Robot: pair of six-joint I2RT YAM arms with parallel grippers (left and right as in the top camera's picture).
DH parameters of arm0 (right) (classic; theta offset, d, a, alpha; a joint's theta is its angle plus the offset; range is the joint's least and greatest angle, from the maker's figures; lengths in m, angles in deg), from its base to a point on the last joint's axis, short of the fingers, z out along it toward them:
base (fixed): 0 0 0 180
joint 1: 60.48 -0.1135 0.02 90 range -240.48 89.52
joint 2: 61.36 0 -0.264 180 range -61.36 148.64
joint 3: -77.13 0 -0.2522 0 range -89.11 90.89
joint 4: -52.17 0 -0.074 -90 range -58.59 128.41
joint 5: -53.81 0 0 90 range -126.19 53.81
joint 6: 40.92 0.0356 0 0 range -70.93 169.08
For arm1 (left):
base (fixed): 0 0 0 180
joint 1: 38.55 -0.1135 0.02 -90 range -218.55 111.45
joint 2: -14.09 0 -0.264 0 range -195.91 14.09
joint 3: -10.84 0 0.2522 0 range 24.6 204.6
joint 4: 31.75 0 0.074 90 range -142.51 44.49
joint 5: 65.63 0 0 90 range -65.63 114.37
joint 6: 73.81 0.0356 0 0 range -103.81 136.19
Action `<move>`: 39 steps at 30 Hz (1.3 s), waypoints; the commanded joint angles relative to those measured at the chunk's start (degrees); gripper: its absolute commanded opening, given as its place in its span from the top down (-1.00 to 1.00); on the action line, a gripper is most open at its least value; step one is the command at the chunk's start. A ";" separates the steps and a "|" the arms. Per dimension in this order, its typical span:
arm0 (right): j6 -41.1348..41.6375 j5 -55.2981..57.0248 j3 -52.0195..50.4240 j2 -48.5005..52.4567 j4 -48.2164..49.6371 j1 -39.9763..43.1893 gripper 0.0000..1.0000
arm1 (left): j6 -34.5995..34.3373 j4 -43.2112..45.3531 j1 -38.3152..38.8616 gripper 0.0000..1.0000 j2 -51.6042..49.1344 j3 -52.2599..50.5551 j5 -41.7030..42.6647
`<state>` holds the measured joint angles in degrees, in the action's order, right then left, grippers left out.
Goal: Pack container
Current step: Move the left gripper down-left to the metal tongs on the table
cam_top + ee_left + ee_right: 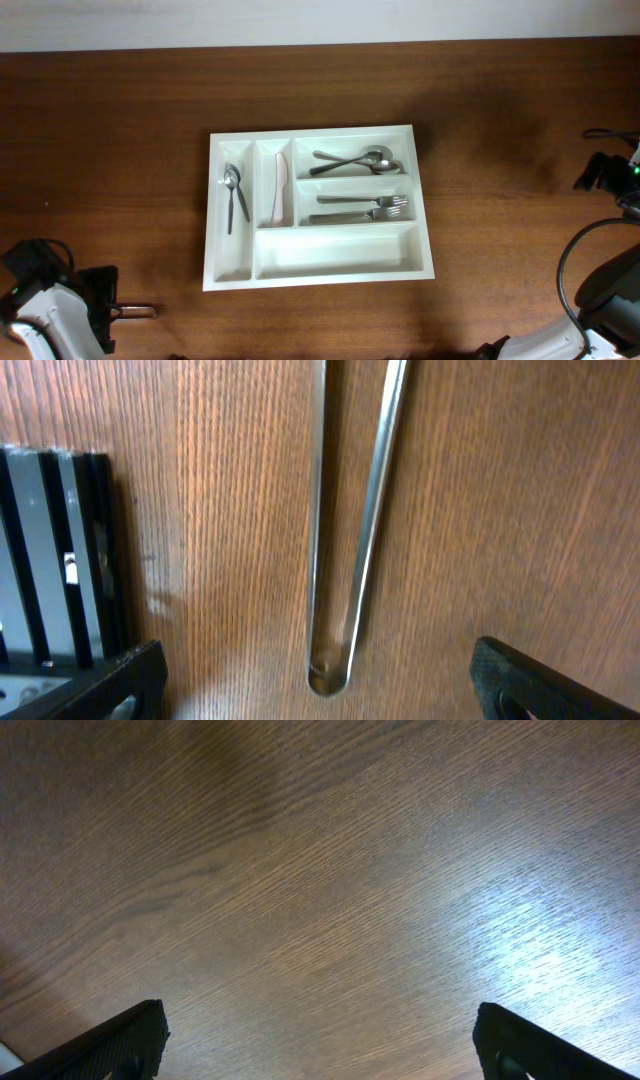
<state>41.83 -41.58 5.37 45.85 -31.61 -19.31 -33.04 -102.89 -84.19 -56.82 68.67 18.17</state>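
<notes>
Item: large white rectangular plastic cutlery tray, five compartments, flat at the centre of the counter.
- Contents: steel spoons in the 9 o'clock upright slot; pale pink knife in the next slot; more spoons in the upper horizontal slot; forks in the lower; long 6 o'clock compartment bare.
- Left gripper: jaws spread wide, gripping nothing; tray well apart at about 2 o'clock. A slender U-shaped steel loop lies between them, untouched.
- Right gripper: jaws spread wide over bare wood; tray well apart at about 9 o'clock.
- Surface: dark brown wood-grain counter.
- Room: pale wall strip along the 12 o'clock edge.
</notes>
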 commanded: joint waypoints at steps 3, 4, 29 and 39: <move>0.44 0.09 -0.09 0.20 0.02 0.15 -0.98 | 1.62 4.22 -3.02 -0.98 0.31 -0.76 -1.70; 0.44 0.07 -0.09 0.20 0.02 0.15 -0.98 | 1.62 5.01 -3.39 -0.98 0.20 -0.76 -1.70; 0.44 0.09 -0.09 0.20 0.04 0.15 -0.98 | 3.10 13.27 -4.57 -0.98 -17.25 -0.76 -1.55; 0.44 0.09 -0.09 0.20 0.02 0.15 -0.98 | 5.42 15.87 -4.57 -0.98 -17.27 -0.76 -1.51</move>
<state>41.83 -41.58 5.37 45.85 -31.61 -19.31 -28.93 -87.22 -88.46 -73.63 68.26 17.30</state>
